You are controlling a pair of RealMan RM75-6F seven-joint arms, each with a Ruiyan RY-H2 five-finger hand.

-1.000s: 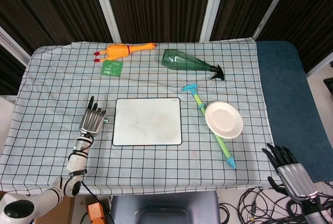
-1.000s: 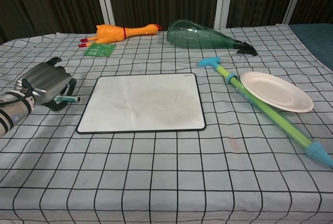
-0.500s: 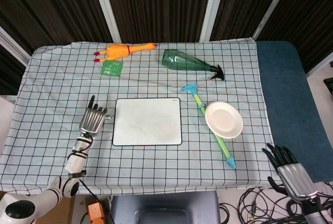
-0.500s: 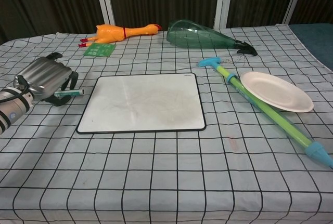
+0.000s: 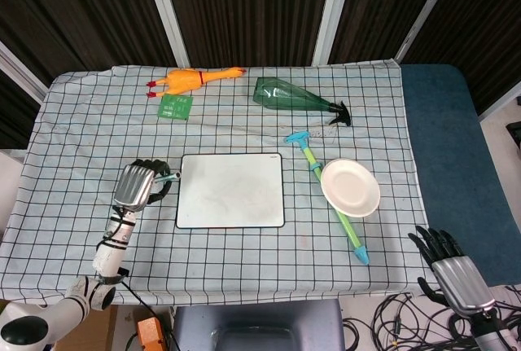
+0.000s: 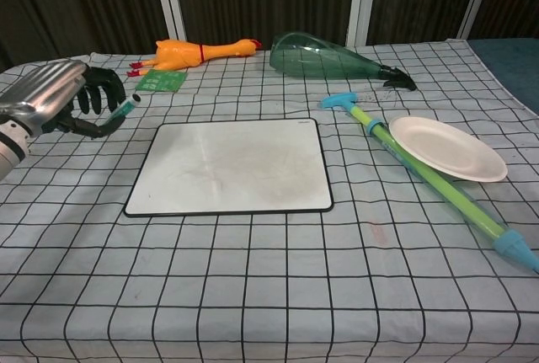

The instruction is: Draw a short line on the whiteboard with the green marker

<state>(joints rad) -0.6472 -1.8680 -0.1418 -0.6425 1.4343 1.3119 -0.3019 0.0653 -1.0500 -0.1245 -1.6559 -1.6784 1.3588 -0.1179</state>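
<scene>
Holding the green marker in curled fingers, the left hand hangs raised above the checked tablecloth near the table's left edge, just left of the whiteboard. The marker sticks out of the fist on the board side, its end angled up and toward the board's far-left corner — a carry posture rather than a writing one. Which end is the tip cannot be told from either view.

The whiteboard lies flat in the middle of the tabletop, nearer the left edge than the right; its surface shows faint smudges but no fresh line. Hand and marker are beside the board, not over it, so the stroke appears not yet begun.

The right hand sits off the table's near-right corner, fingers apart, holding nothing — parked clear of the work, by the look of it.

Other items are set around the board:
- rubber chicken and green card toward the far-left edge
- green bottle at the far edge
- water squirter and white plate to the board's right — plate resting against the squirter
</scene>
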